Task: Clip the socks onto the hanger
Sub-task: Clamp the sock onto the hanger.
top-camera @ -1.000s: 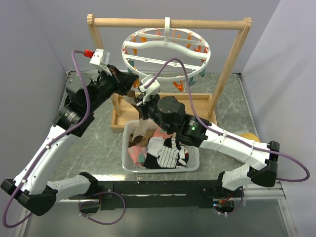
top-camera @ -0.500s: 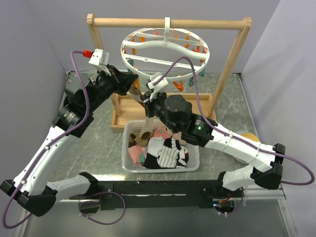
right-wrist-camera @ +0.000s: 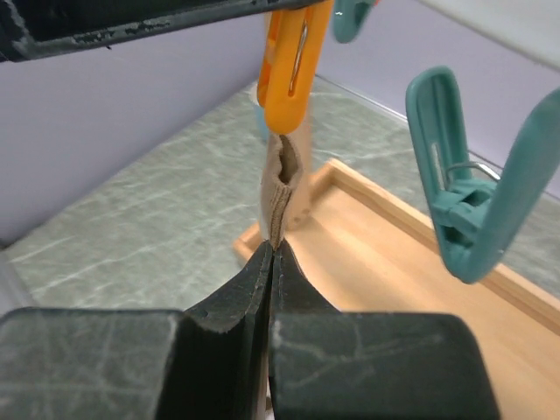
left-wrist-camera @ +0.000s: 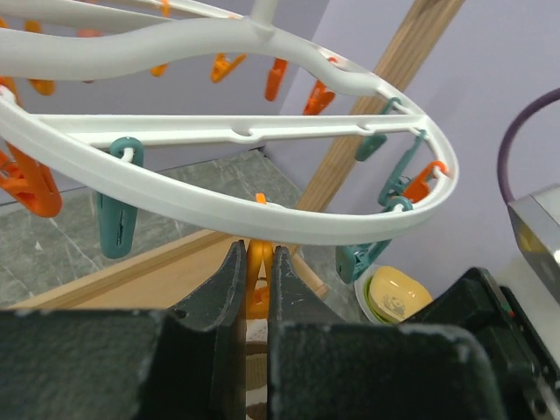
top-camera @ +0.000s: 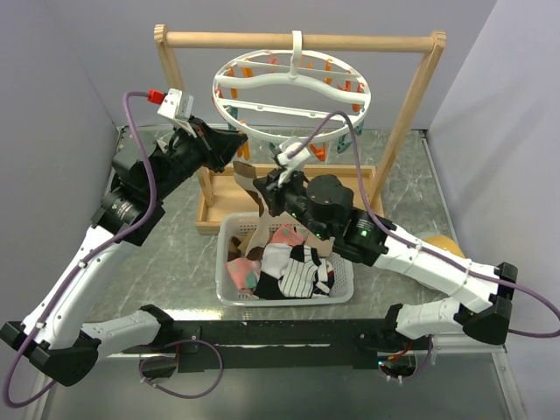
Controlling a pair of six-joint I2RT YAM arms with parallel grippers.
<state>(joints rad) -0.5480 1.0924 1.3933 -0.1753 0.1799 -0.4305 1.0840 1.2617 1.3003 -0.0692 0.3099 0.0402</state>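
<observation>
Right wrist: right claw (right-wrist-camera: 273, 251) is shut tight on a folded edge of the tan sock (right-wrist-camera: 282, 188), a soft ribbed knit, with its black jaws pressed together on the fabric. The sock rises from the claw to the lower tip of a smooth orange peg (right-wrist-camera: 291, 79); can't tell if the peg bites it. A glossy teal peg (right-wrist-camera: 477, 223) hangs just beside it, to the right.

Left wrist: left claw (left-wrist-camera: 256, 262) is clamped across that orange peg from both sides, under the near rim of the hanger (left-wrist-camera: 219, 210). The hanger is a white plastic ring with wavy crossbars, and it lies roughly flat.

Top external: the tan sock's long axis runs near vertical. Its upper end is just below the ring rim and its tail drops into the white slotted basket (top-camera: 289, 300), where the rest of the socks (top-camera: 297, 271) sit in a heap. The hanger hooks onto the round bar of the wooden frame (top-camera: 297, 40), above the grey marbled bench (top-camera: 175, 254).
</observation>
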